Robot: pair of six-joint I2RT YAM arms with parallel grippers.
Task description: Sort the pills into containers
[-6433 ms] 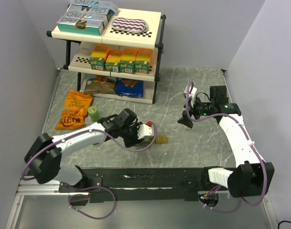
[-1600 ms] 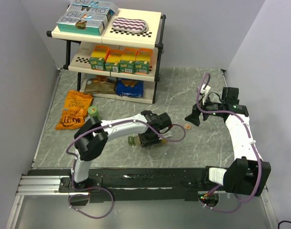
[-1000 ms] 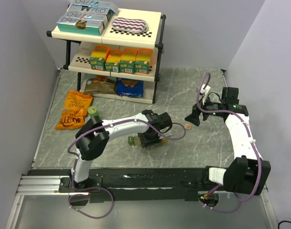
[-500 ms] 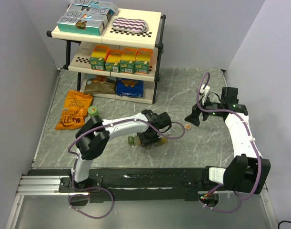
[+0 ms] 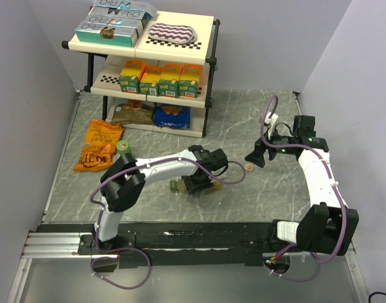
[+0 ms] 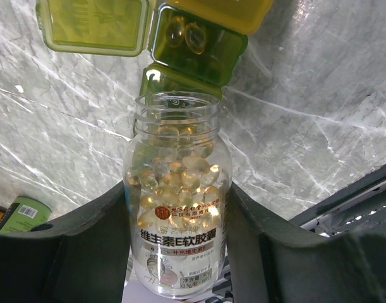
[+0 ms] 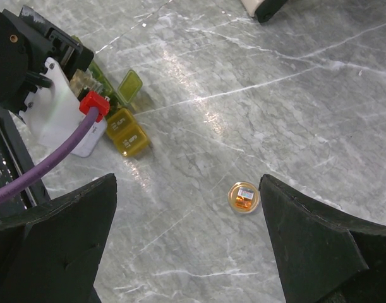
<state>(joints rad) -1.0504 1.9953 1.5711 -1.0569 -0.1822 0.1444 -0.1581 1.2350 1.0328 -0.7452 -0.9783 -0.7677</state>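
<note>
Grey marbled stone formed the counter, with a three-tier shelf rack of boxes and bags at its far edge and an orange snack bag beside it. Near the middle lay the containers, a strip of green-to-yellow compartments. One hinged lid was flipped back, and two amber capsules were already in an open compartment.

The left end effector pinched a clear bottle between its two dark fingers. The bottle had no cap, was about half full of pills, and was tipped so that its mouth pointed at the open compartments, just short of them. The right end effector hung with its fingers spread wide and held nothing. It was well apart from the strip and above a small round disc that lay alone on the stone.

The step in hand looked like pouring a small dose into a compartment. Soft capsules of this kind probably cling together and then let go in a rush, so the wrist should roll in small amounts and pause as soon as one or two reach the lip. The mouth would do best held low over the middle of the target compartment, so that strays could not bounce into a neighbouring one or onto the counter. The strip looked light and nothing held it down. The bottle rim should therefore stay off its walls and raised lid, since a nudge could slide it or spill the capsules already inside.
</note>
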